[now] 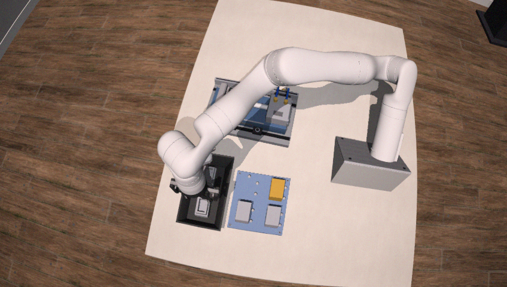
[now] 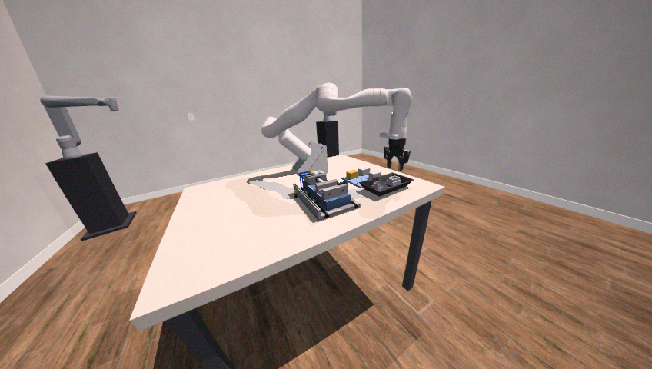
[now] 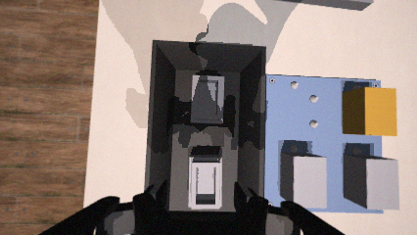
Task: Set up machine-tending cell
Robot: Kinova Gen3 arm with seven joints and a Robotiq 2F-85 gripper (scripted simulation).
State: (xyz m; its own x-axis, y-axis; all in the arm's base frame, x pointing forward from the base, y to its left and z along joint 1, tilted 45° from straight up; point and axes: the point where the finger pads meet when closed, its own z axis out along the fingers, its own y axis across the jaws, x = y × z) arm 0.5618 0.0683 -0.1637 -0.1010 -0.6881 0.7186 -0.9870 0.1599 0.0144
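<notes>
My gripper (image 2: 396,161) (image 3: 201,191) is open and empty. It hangs above the black outfeed tray (image 1: 225,192) (image 2: 405,181) (image 3: 159,122). Two grey finished parts lie flat in the tray, pocket up. One part (image 1: 202,207) (image 3: 206,183) lies right below my fingers. The other part (image 1: 212,173) (image 3: 208,98) lies at the tray's far end. On the blue infeed plate (image 1: 249,185) (image 3: 299,117) stand two aluminium blanks (image 1: 244,211) (image 1: 273,216) (image 3: 303,181) (image 3: 374,182) and one brass blank (image 1: 277,189) (image 3: 369,112). The vise (image 1: 256,122) (image 2: 327,200) is behind; my arm hides most of its opening.
The arm's grey base block (image 1: 366,165) stands on the table to the right of the plate. The tray sits close to the table's left edge. A second arm on a dark pedestal (image 2: 87,191) stands on the floor far away.
</notes>
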